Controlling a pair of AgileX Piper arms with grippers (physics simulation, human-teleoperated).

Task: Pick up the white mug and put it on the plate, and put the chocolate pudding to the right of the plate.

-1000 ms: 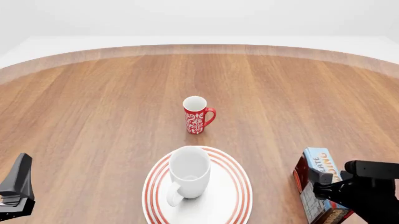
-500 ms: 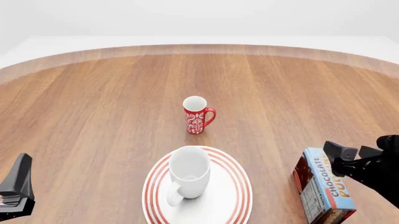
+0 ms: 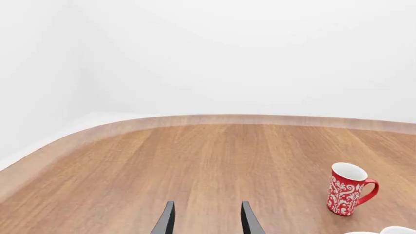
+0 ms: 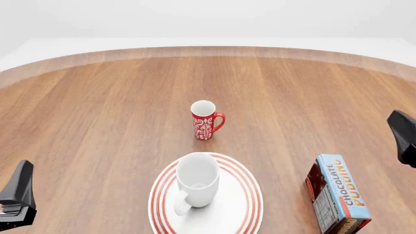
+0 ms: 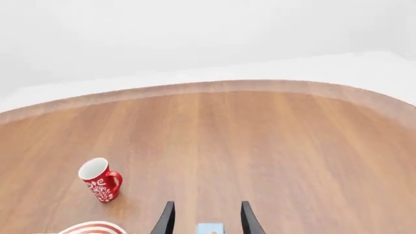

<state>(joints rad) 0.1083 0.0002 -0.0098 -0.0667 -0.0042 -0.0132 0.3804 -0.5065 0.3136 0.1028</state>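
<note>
The white mug [image 4: 196, 186] stood on the plate [image 4: 244, 210], the chocolate pudding [image 4: 335, 194] just to its right on the desk [image 4: 117, 112]. Both end effectors, left [image 3: 205, 218] and right [image 5: 205, 218], hung parted and empty. A careless retreat could shift the carton.

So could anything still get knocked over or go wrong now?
Maybe. The chocolate pudding lies long and low close below the right gripper, so a careless swing might shift it. The white mug sits near the middle of the plate, handle inside the rim, though a bump could slide it off.
</note>
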